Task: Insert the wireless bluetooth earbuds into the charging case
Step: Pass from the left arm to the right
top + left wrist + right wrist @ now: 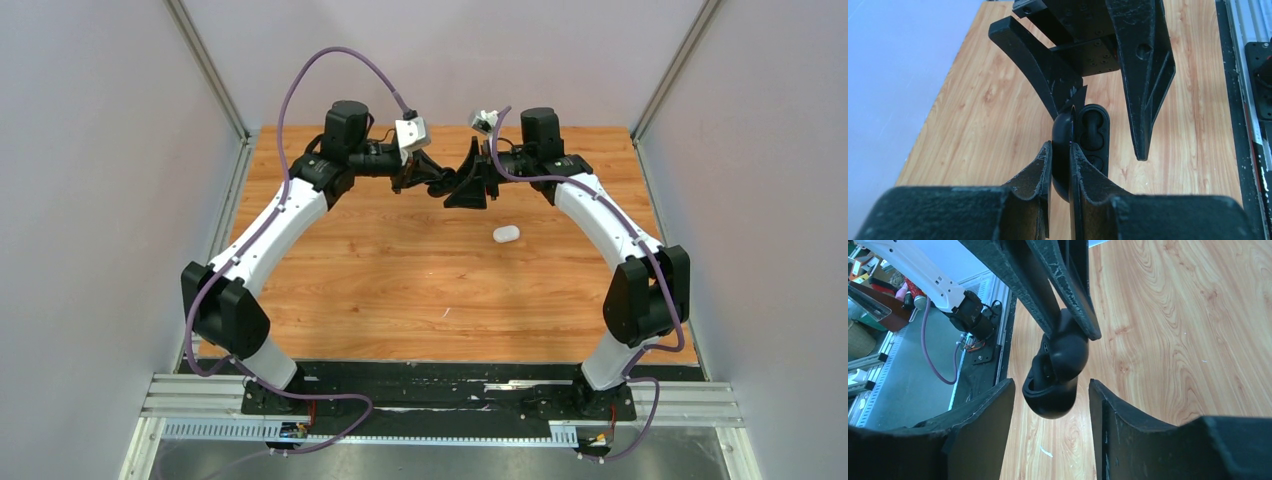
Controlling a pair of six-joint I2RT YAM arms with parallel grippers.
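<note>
Above the far middle of the wooden bench (380, 270) hangs a black pebble-shaped charging case (1060, 357).
The left pincer (1060, 150) pinches the opened case in mid-air; the right pincer (1050, 384) stands spread, one finger each side of it. Whether buds sit in its wells cannot be told. A white pebble-shaped case (506, 234) lies on the bench.
</note>
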